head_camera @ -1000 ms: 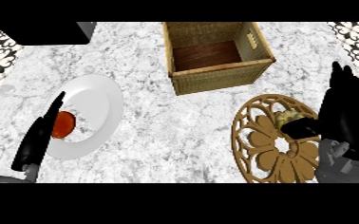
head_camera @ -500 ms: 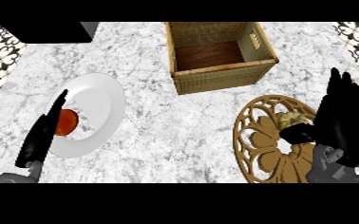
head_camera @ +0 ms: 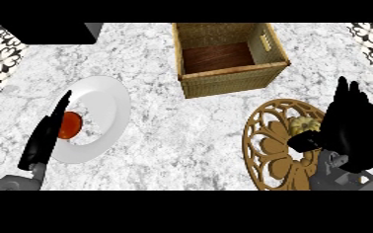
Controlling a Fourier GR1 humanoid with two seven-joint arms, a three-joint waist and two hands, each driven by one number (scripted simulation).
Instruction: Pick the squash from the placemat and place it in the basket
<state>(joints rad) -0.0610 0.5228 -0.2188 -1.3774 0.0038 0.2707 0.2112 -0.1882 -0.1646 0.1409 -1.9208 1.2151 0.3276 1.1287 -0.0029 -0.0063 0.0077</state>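
At the left edge, the left robot hand (head_camera: 45, 140) is seen resting with straight, open fingers over the rim of one white plate (head_camera: 105, 106), on which one red-orange round item (head_camera: 70, 125) lies. Toward the middle and far side of the marbled surface (head_camera: 153, 118), one woven basket (head_camera: 227, 57) stands open with nothing visible inside. At the right, one round openwork placemat (head_camera: 273, 145) lies flat, and one pale yellow squash (head_camera: 303, 125) sits on it just beyond the middle. The right robot hand (head_camera: 342, 128) is placed against the squash, the thumb reaching to the near side of it and the fingers raised beyond; the fingers are not yet closed around it.

A slip is judged the main risk: the squash is rounded and ribbed, so a closure off its middle could roll it across the placemat or off the rim. The basket's near wall could also be clipped if the squash were carried too low.
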